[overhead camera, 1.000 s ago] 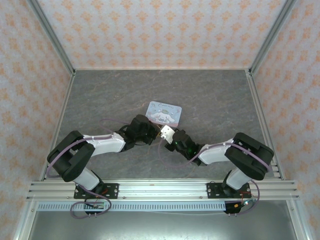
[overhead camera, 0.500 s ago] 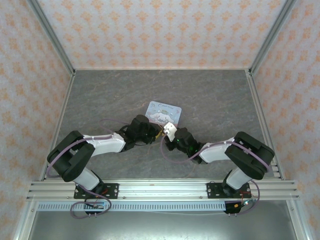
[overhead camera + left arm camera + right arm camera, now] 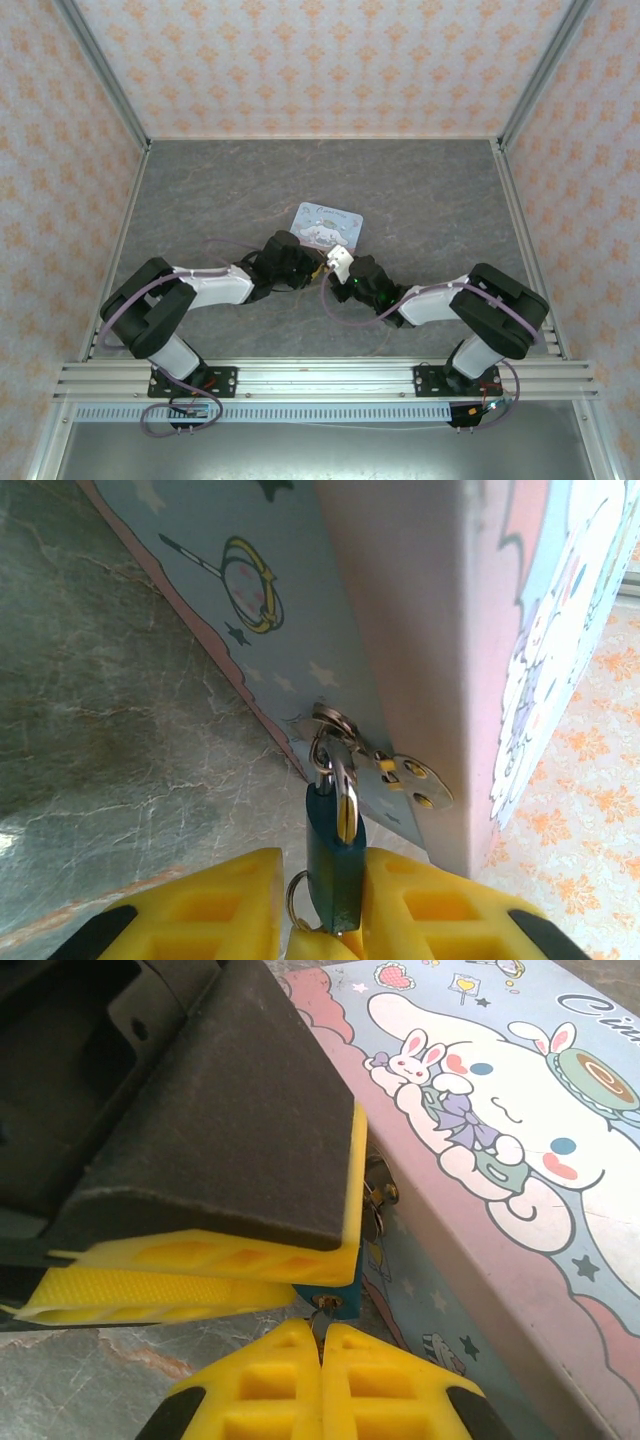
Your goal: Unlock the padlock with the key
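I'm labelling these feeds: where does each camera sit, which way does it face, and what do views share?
Top external: high behind the bases, looking down; left gripper and right gripper meet at the pastel cartoon-printed tin.
Left wrist: looks along its yellow fingers at the small dark bluish padlock they clamp.
Right wrist: looks past its closed fingers, pinching the thin metal key, toward the left gripper.
Shared: all show the tin.
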Motion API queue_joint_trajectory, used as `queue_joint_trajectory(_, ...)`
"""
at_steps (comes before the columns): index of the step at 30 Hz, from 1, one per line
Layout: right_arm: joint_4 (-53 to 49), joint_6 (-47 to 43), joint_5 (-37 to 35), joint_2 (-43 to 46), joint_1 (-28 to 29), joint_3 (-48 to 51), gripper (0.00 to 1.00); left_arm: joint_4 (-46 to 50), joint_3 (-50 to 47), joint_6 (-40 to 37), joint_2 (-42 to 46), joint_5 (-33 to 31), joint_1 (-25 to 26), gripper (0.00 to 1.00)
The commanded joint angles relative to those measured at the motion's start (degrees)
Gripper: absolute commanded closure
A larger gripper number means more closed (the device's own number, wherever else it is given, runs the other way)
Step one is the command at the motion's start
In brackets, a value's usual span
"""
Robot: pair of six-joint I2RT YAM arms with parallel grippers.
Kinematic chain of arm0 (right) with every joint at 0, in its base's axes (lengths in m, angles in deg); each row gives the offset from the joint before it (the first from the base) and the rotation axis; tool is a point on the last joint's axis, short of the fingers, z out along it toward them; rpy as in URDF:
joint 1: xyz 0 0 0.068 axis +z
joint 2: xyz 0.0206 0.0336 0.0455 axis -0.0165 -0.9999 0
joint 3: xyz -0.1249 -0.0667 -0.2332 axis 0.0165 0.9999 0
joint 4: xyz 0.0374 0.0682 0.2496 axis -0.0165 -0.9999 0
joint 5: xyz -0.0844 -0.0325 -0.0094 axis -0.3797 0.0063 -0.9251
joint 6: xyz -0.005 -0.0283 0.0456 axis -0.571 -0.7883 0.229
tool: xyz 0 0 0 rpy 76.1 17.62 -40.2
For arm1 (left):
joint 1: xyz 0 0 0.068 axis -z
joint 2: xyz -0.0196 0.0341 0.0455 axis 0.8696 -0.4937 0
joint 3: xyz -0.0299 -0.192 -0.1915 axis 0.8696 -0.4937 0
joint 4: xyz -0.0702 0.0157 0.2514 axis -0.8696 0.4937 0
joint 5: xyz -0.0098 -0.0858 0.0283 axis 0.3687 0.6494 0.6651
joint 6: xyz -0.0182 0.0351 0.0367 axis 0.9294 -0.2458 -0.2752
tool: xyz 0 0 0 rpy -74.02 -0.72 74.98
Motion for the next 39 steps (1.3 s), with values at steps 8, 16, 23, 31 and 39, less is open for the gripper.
queue_joint_trajectory(8, 1.43, 3.68, 1.53, 1.56, 0.08, -0.32, 1.0, 0.12, 0.94, -0.35, -2.18, -1.36, 0.1, 0.94)
queue_joint_trajectory(16, 4.95, 14.75, 12.15, 1.38, -5.09, 0.46, 1.0, 2.04, 0.62, -1.36, -0.08, -2.01, 0.11, 1.0)
queue_joint_trajectory(23, 2.08, 11.69, 13.66, 2.43, -6.58, 0.66, 0.97, 3.23, 0.46, -1.94, 1.81, -2.29, 0.1, 1.0)
queue_joint_trajectory(31, 0.13, 2.06, 5.77, 7.82, -2.66, 4.64, 0.59, 3.86, 0.38, -2.42, 3.63, -2.58, -0.4, 1.0)
queue_joint_trajectory(39, -3.03, -7.44, -7.79, 11.17, 4.5, 5.59, 0.54, 6.11, 1.62, -6.77, 6.65, -2.04, -0.78, 1.0)
